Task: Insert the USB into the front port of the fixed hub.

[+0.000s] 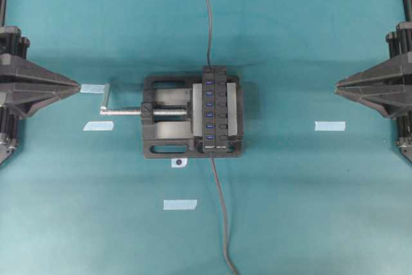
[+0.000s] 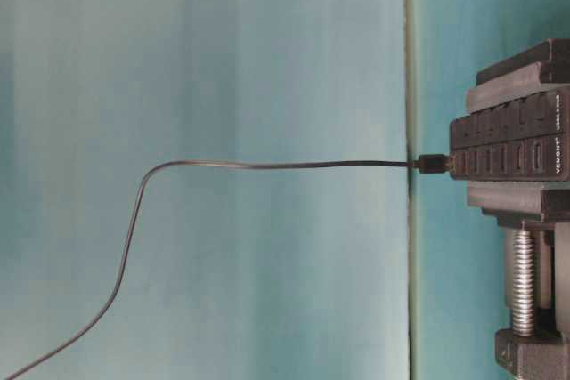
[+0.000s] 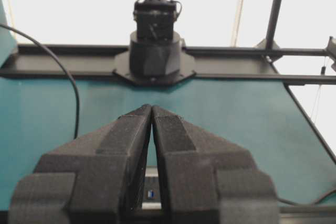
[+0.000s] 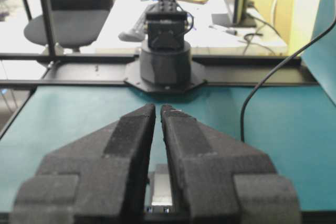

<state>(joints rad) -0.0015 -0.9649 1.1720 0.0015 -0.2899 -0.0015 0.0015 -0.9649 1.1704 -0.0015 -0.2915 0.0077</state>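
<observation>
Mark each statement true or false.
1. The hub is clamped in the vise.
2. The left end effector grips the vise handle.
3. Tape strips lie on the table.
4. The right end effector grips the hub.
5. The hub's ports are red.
1. True: the hub sits in the vise.
2. False: the left end effector is apart from the handle, holding nothing.
3. True: tape strips are there.
4. False: the right end effector is far right, holding nothing.
5. False: the ports are blue.

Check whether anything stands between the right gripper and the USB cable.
Nothing visible does. Only bare teal table separates the right gripper from the USB cable, which runs up to the hub; its plug is in the hub's end.
</observation>
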